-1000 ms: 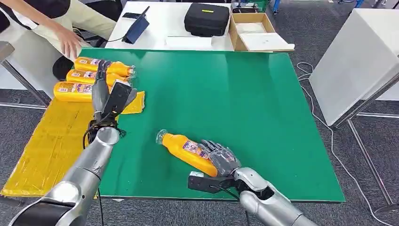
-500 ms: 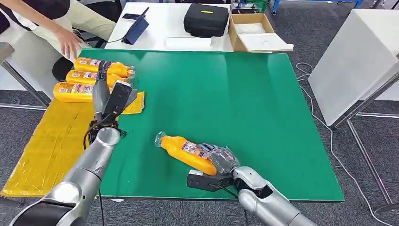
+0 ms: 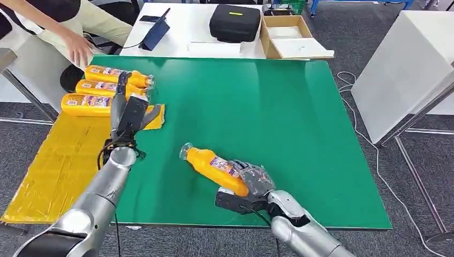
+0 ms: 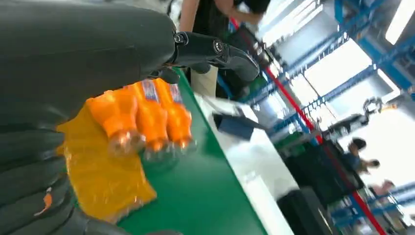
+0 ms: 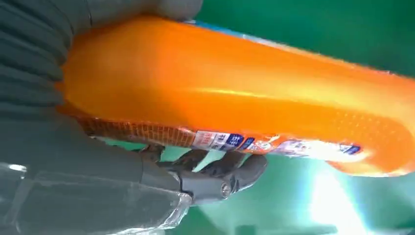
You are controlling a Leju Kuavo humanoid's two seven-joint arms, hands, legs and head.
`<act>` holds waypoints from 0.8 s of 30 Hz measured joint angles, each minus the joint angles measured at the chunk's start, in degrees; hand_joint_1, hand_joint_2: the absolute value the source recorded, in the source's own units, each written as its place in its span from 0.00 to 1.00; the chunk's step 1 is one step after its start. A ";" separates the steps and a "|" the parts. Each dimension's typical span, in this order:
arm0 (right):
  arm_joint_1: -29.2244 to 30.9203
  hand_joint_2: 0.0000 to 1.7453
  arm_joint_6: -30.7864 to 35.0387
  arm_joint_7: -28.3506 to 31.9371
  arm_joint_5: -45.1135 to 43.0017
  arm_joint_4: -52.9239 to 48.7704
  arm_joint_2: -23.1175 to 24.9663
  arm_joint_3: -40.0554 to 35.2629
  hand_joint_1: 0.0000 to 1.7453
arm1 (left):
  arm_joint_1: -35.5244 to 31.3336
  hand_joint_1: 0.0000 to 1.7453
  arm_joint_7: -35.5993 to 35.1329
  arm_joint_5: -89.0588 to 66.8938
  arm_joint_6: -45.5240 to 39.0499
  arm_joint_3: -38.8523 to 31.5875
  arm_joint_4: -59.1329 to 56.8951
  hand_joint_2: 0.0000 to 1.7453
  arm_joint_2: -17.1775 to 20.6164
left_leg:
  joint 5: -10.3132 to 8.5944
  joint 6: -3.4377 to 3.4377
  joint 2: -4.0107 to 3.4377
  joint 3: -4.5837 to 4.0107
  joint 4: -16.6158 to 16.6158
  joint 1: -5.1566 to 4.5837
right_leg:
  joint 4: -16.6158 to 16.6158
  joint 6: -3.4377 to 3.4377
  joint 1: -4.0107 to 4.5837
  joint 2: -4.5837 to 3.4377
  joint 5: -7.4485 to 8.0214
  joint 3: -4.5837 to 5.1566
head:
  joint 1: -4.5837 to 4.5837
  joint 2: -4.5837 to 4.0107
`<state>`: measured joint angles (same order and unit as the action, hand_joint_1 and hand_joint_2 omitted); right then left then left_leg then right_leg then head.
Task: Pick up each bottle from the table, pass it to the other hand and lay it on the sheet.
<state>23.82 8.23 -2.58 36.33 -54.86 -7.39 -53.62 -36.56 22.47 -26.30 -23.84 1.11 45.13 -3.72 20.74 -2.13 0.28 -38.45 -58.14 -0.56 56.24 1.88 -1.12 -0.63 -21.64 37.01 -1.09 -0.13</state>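
Lifted slightly since before, the bottle (image 3: 215, 168) in the right hand (image 3: 256, 179) grips points neck-first toward the spread left hand (image 3: 130, 113), well apart.

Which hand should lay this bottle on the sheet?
Left. The left hand hangs open at the yellow sheet; the right hand grips the bottle over the green table.

**Your room around the green tabletop**

You have a green tabletop (image 3: 278, 123) standing on grey carpet (image 3: 342, 32). Behind it a white table (image 3: 187, 27) carries a black case (image 3: 234, 21), an open cardboard box (image 3: 292, 35) and a dark tablet (image 3: 156, 32). To your right stands another white table (image 3: 407, 69), with cables (image 3: 369, 144) trailing on the floor. A person (image 3: 64, 27) sits at the far left corner
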 measured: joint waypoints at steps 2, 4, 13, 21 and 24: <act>-0.75 1.00 2.94 0.46 -1.03 -0.07 0.29 2.75 1.00 | 1.35 0.00 -0.48 1.65 2.79 0.68 2.88 1.00 -0.39 | -0.05 -0.06 0.04 -0.17 0.00 -0.03 | 0.01 0.04 0.00 0.02 0.03 0.08 | -0.02 0.00; -0.97 1.00 4.33 0.85 -1.49 -0.46 0.79 5.40 1.00 | 2.28 0.00 -1.44 2.75 4.20 1.51 5.73 1.00 -0.74 | -0.03 -0.07 0.01 -0.20 0.00 -0.07 | 0.01 0.06 -0.01 0.01 0.05 0.11 | -0.02 0.00; -2.59 1.00 11.47 7.42 -4.86 -4.55 5.27 16.75 1.00 | 5.08 0.00 -3.61 9.10 9.70 4.92 15.60 1.00 -1.09 | 0.04 -0.03 0.01 -0.31 0.00 -0.08 | 0.01 0.04 -0.01 0.01 0.01 0.24 | -0.02 0.00; -1.75 1.00 13.58 15.08 -9.62 -7.06 10.38 22.23 1.00 | 5.99 0.00 -6.08 16.98 17.21 7.35 18.72 1.00 -1.09 | 0.04 -0.01 0.00 -0.35 0.00 -0.05 | 0.01 0.04 0.00 0.00 0.01 0.31 | -0.02 0.00; -1.27 1.00 13.58 15.87 -10.10 -7.04 11.65 22.83 1.00 | 6.00 0.00 -6.27 18.15 18.28 7.72 18.72 1.00 -1.09 | 0.03 -0.02 0.00 -0.35 0.00 -0.05 | 0.02 0.04 0.00 0.00 0.01 0.31 | -0.04 0.00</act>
<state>22.55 21.81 13.29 26.23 -61.90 4.26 -30.80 -30.55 16.20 -8.15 -5.55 8.83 63.84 -4.81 20.78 -2.15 0.28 -38.80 -58.14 -0.62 56.26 1.92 -1.12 -0.63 -21.63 37.32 -1.14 -0.13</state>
